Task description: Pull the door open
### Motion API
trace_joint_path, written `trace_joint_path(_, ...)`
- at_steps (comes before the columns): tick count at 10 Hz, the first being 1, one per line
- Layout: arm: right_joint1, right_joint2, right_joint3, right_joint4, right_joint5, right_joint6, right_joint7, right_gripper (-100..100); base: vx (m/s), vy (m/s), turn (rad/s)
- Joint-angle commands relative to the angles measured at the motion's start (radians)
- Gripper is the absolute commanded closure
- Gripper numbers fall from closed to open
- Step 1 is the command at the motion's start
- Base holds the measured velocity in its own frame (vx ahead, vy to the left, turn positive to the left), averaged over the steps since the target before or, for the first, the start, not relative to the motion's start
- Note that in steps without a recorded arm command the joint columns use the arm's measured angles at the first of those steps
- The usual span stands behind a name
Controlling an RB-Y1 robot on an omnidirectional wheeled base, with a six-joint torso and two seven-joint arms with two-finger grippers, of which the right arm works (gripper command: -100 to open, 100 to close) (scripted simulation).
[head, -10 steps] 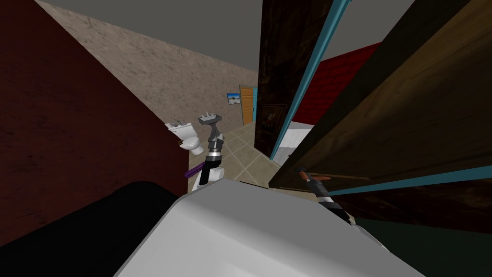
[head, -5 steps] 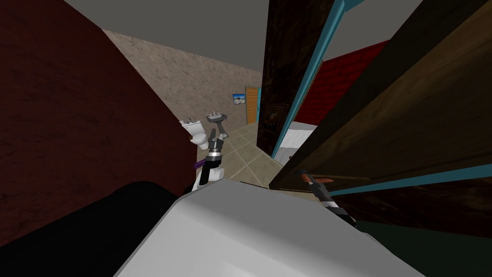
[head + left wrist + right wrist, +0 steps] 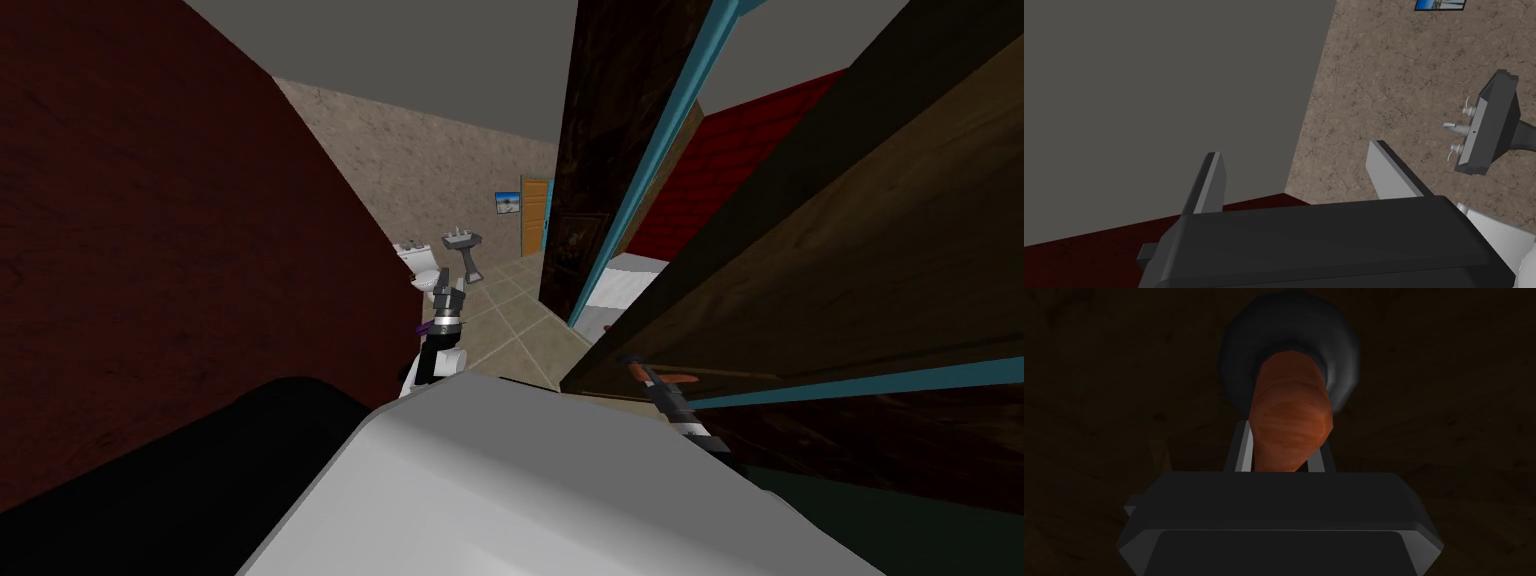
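Right claw (image 3: 1284, 448) is closed on the door handle (image 3: 1289, 413), an orange-brown lever. Both thin fingers press its sides close to the claw body. The handle sticks out of a dark round base (image 3: 1334, 363) on the dark brown wood door (image 3: 1099, 388).

Head view: the door (image 3: 850, 270) takes up the right side, slanting up to the corner. The handle (image 3: 680, 378) is low on it near its near edge, with the right claw (image 3: 640, 372) on it and the right forearm running back toward the chest. The door stands away from the teal door frame (image 3: 640, 170). The gap between them shows a red wall and something white low down; cannot tell what that is.

Left claw (image 3: 1296, 155) is open and holds nothing, its two fingers wide apart. In the head view it (image 3: 447, 293) is raised in front of the chest, beside the dark red wall (image 3: 150, 250) on the left, over the tiled floor (image 3: 510, 320).

Past it are a white toilet (image 3: 420, 262) and a grey pedestal sink (image 3: 462, 240), side by side against the speckled tan back wall. Farther right on that wall are a small blue picture (image 3: 508, 202) and an orange door (image 3: 535, 215).
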Motion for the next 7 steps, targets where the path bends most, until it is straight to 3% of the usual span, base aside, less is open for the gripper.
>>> trace_joint_path(1,0.003,-0.003,0.001,0.02,0.0,-0.023,0.0,100,-0.198,-0.086,0.178)
trace_joint_path(7,0.01,-0.015,0.002,0.057,-0.003,-0.074,-0.005,100,-0.189,-0.087,0.164)
